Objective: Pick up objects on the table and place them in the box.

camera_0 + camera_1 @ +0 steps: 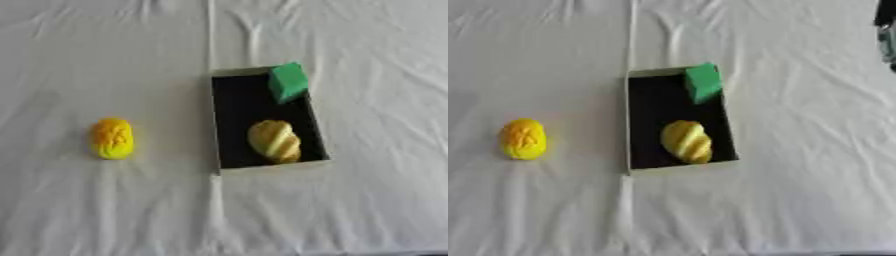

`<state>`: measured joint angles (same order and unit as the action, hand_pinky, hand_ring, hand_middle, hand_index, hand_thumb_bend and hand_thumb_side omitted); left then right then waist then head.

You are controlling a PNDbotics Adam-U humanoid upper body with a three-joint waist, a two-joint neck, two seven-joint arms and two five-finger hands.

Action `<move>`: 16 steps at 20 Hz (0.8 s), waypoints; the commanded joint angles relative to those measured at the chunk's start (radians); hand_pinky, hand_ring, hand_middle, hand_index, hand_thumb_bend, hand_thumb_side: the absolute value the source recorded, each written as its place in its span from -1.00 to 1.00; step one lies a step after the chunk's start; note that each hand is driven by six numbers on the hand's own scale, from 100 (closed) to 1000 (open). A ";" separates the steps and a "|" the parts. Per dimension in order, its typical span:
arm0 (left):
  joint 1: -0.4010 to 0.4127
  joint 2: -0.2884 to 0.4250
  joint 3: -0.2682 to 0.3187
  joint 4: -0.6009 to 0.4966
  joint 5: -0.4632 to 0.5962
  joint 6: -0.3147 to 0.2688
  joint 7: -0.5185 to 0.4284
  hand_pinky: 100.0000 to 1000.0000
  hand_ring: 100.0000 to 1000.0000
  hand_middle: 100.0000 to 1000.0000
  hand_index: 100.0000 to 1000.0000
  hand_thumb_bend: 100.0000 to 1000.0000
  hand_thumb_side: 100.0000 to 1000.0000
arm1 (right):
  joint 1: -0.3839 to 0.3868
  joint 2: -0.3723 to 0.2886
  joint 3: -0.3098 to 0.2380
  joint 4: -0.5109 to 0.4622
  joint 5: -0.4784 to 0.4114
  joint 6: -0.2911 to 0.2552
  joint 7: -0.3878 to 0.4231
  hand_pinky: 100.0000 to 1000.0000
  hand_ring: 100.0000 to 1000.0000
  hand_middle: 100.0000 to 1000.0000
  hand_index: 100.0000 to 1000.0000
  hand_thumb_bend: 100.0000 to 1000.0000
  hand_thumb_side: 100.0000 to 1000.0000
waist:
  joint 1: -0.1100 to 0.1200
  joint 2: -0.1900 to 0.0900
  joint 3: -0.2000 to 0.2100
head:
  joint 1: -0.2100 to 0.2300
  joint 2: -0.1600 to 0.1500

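We can't tell the right hand's (886, 30) state, only a dark bit at top-right edge, w/ the yellow-orange lumpy oval toy (113, 138) far off its side, left of the black-lined box (227, 125); prob. light, soft, so grab across its middle.

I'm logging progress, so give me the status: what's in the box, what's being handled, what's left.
Done: a pale yellow ridged item lies inside the box, and a green block sits tilted at its far right corner, leaning on the rim. In hand: nothing; a dark part at the right eye view's upper right edge may be the robot's. Left: the yellow-orange item on the cloth, left of the box.
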<state>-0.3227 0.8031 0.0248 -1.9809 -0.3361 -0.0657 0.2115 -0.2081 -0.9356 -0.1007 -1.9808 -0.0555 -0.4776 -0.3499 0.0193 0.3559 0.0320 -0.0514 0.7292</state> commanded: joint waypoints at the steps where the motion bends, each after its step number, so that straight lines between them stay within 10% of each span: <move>1: -0.057 0.151 -0.084 -0.019 -0.041 0.034 -0.183 0.71 0.62 0.54 0.82 -0.75 -0.53 | -0.001 -0.019 -0.035 -0.019 -0.011 -0.012 -0.033 0.87 0.80 0.35 0.72 -1.00 -0.73 | 0.002 -0.026 -0.003 | 0.001 0.005; 7: -0.251 0.220 -0.276 -0.019 0.032 0.026 -0.509 0.79 0.68 0.55 0.83 -0.52 -0.45 | -0.006 -0.016 -0.030 -0.019 -0.005 -0.007 -0.046 0.87 0.78 0.34 0.71 -1.00 -0.70 | 0.008 -0.031 -0.009 | 0.000 0.014; 16: -0.384 0.196 -0.403 -0.019 0.082 0.129 -0.706 0.88 0.74 0.57 0.82 -0.08 -0.53 | -0.007 -0.006 -0.024 -0.019 -0.014 0.009 -0.045 0.87 0.77 0.32 0.70 -1.00 -0.57 | 0.015 -0.038 -0.003 | -0.002 0.021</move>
<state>-0.6911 0.9802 -0.3760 -1.9862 -0.2559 0.0545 -0.4714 -0.2042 -0.9195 -0.1158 -1.9825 -0.0634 -0.4723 -0.3936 0.0357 0.3410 0.0275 -0.0540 0.7468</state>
